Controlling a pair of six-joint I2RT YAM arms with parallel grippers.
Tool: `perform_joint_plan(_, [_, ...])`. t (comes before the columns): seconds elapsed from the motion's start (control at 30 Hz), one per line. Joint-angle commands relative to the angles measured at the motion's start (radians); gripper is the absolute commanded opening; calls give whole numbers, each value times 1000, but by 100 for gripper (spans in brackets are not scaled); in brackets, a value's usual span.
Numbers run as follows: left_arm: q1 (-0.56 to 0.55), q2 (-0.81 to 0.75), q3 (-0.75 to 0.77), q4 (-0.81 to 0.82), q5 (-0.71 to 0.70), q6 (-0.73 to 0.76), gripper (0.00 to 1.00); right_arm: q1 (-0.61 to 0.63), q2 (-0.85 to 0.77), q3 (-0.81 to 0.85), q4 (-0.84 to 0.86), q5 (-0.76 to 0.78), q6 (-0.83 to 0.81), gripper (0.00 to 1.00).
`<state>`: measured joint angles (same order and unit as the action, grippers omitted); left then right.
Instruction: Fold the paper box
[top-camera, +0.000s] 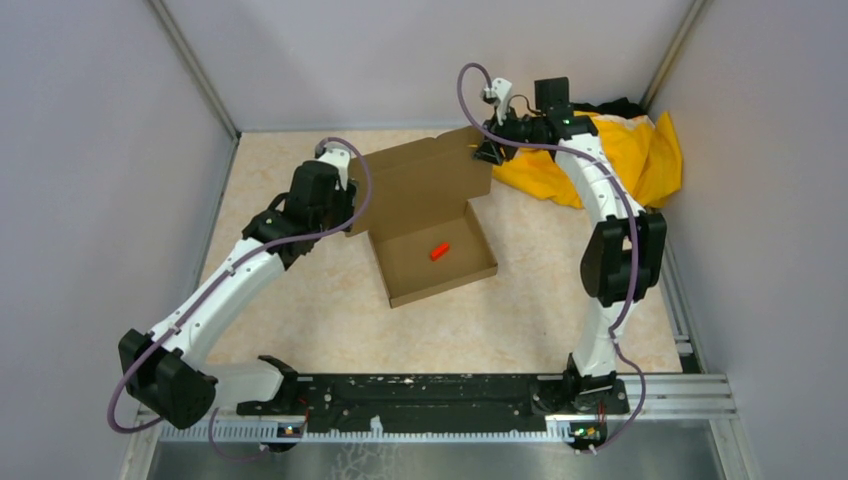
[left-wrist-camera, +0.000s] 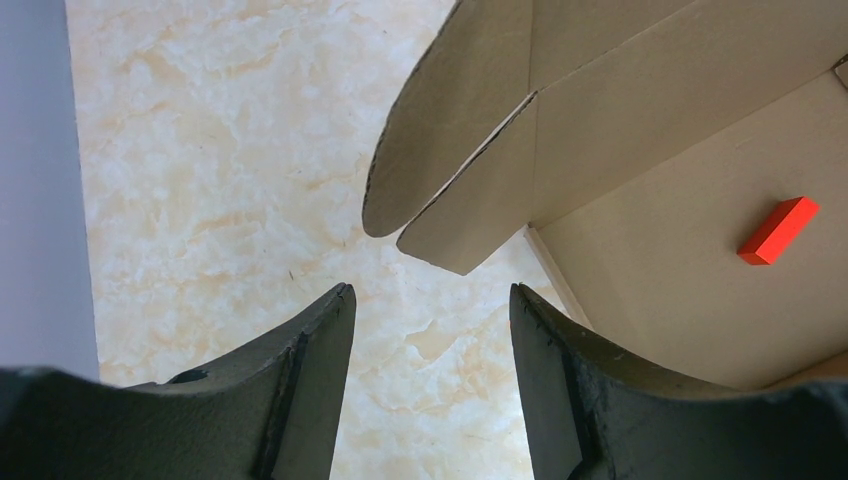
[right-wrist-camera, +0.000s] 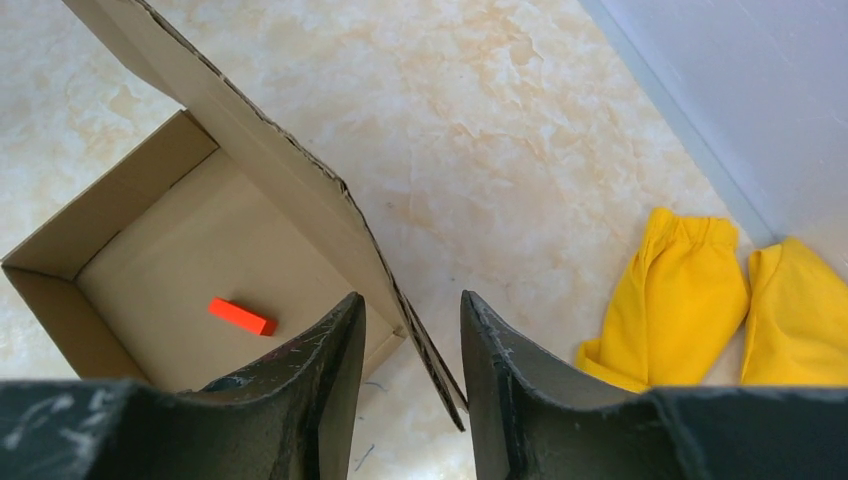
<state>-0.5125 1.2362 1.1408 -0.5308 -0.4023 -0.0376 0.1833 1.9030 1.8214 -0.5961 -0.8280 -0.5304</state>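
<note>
Black fingers of my left tool (left-wrist-camera: 430, 292) stand apart with nothing between them, only bare marbled counter (top-camera: 300, 300) showing in the gap. That tool hovers toward the counter's left edge, just beside the box's left rear corner, where two rounded side flaps hang close ahead of the fingertips without touching them.

I see the paper box (top-camera: 415, 190) around the middle of the counter, closer to the far edge. Its shallow tray is open to the top, and its lid is raised and leans back toward the far edge. A small red block (left-wrist-camera: 778, 230) lies loose on the tray floor.

My right tool (right-wrist-camera: 410, 297) sits at the lid's far right corner, its jaws astride the lid's edge. They do not yet pinch the cardboard. A yellow cloth (right-wrist-camera: 680, 300) is bunched in the far right corner of the counter.
</note>
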Motion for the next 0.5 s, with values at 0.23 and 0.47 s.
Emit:
perform_joint_plan(0.23, [32,-6,34,33,26,47,64,23,13,85,-21,5,-12,24])
perform_joint_plan(0.47, [74,18,77,51,101,124,64,30,23,100,-41,20,-22,18])
